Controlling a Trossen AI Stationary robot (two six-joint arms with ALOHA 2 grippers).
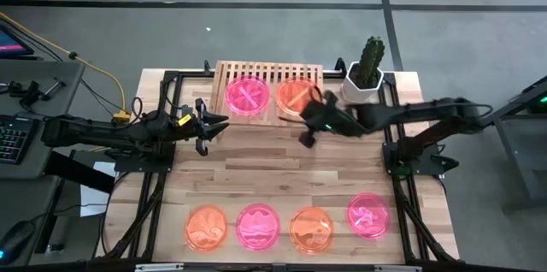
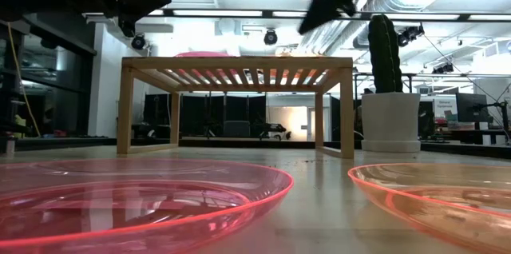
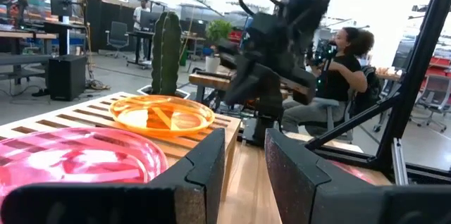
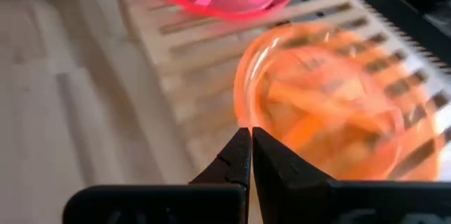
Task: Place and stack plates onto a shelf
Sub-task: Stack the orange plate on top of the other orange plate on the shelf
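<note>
The shelf (image 1: 267,73) stands at the table's far edge and carries a pink plate (image 1: 248,97) on its left half and an orange plate (image 1: 297,95) on its right half. Several more plates lie in a row at the near edge: orange (image 1: 206,225), pink (image 1: 257,225), orange (image 1: 311,227), pink (image 1: 368,214). My right gripper (image 1: 305,138) is shut and hangs in the air over the shelf's front right part, its tips (image 4: 251,134) close to the orange plate's (image 4: 331,111) rim. My left gripper (image 1: 215,133) is open, raised in front of the shelf's left end.
A cactus in a white pot (image 1: 366,71) stands just right of the shelf, near my right arm. Black frame rails run along both table sides. Bare wood lies between the shelf and the near row of plates. A seated person (image 3: 345,62) shows beyond the table.
</note>
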